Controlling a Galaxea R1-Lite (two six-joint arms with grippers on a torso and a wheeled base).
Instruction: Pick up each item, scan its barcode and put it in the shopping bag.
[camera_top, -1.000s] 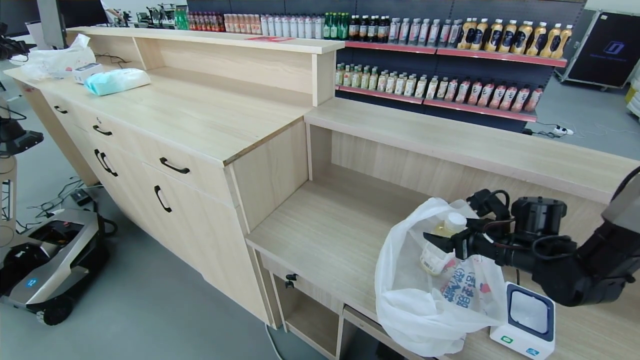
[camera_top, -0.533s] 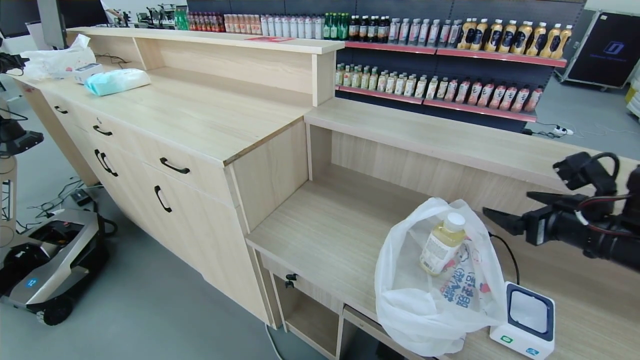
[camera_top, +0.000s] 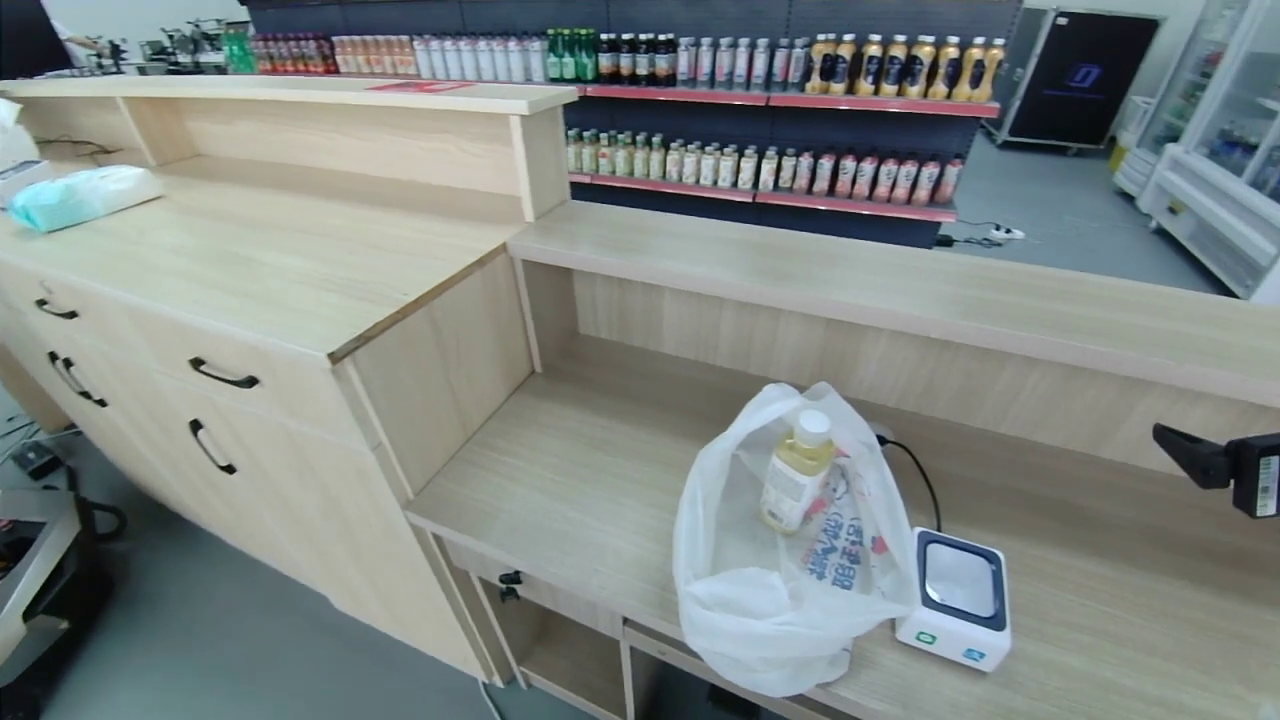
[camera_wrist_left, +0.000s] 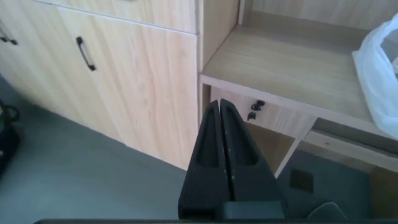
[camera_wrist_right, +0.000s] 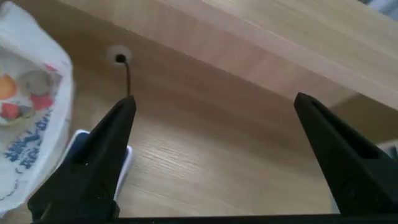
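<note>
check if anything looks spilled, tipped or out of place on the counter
Nothing stands out. The bottle leans tilted inside the shopping bag, cap up, with no spill visible around it. The bag sags open on the counter, and the scanner sits beside it with its cable running toward the back panel.

shopping bag (camera_top: 740, 610) white, see-through, red and blue print. bottle (camera_top: 795, 480) pale yellow, white cap. scanner (camera_top: 957, 598) white, dark grey face. counter (camera_top: 570, 480) light wood grain. drawer handles (camera_top: 223, 377) black. pack (camera_top: 82, 196) teal.

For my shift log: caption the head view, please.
Drink bottle in the shopping bag beside the scanner; right tool well clear of both.
</note>
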